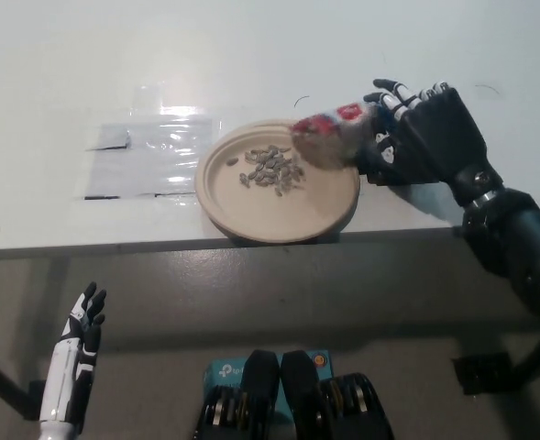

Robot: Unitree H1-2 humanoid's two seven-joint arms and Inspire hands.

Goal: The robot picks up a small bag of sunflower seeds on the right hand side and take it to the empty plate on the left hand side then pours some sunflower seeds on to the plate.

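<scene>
A tan round plate (251,213) lies near the table's front edge, with a pile of sunflower seeds (271,170) on its upper middle. The small red, white and blue seed bag (327,137) is blurred and hangs over the plate's upper right rim. My black right hand (423,136) is partly open at the bag's right end, just right of the plate, its back turned toward the camera. My white left hand (75,362) rests low at the lower left, below the table edge, with its fingers apart and nothing in it.
A clear plastic sheet (155,156) with grey tape at its corners lies on the white table (86,73) left of the plate. The table's front edge (114,246) runs across the middle of the picture. A blue box (225,371) stands on the floor below.
</scene>
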